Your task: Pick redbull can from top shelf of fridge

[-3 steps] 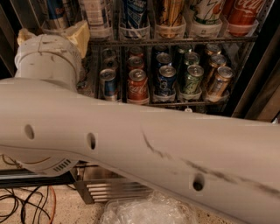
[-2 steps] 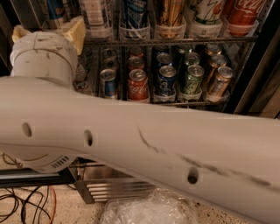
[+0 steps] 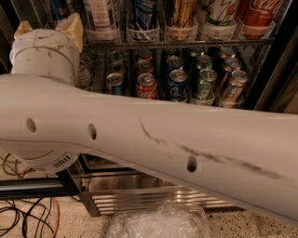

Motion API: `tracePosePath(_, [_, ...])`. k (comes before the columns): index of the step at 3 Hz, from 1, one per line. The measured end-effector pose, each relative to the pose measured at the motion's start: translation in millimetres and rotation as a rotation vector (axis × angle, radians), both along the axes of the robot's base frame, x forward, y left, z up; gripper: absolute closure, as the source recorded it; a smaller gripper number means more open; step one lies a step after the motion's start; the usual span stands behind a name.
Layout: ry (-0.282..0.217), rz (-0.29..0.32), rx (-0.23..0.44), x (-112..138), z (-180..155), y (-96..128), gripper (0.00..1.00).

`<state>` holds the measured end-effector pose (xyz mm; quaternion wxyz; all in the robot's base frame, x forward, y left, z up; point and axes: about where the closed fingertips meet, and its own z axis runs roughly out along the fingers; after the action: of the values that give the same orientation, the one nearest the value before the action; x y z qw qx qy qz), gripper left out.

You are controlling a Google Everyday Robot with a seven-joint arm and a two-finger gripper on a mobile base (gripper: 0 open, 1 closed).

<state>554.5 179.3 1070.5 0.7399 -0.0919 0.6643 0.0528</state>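
Note:
My gripper (image 3: 46, 27) is at the upper left, at the end of my white arm (image 3: 153, 139), which crosses the whole view. Its two yellowish fingertips (image 3: 71, 25) stand apart with nothing between them, just in front of the left end of the top shelf (image 3: 186, 42). A slim blue can with a red mark (image 3: 58, 8), probably the redbull can, shows only partly just above and behind the fingers, cut off by the frame's top. The fridge (image 3: 274, 69) has black frames and a steel grilled base (image 3: 139, 195).
The top shelf holds a wider blue-and-white tall can (image 3: 142, 14), a gold can (image 3: 181, 14) and a red Coca-Cola can (image 3: 258, 14) in plastic cups. The rack below holds several short soda cans (image 3: 146, 86). Cables (image 3: 28, 218) and a clear plastic tub (image 3: 158, 223) lie on the floor.
My gripper has moved a little up and to the left, closer to the left end of the top shelf. The cans have not moved.

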Motion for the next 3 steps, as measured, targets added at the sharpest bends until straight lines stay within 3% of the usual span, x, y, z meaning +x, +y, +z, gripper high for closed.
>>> tracePosePath(1, [-0.003, -0.004, 0.001, 6, 0, 2, 0.41])
tracePosePath(3, [-0.015, -0.006, 0.009, 20, 6, 13, 0.41])
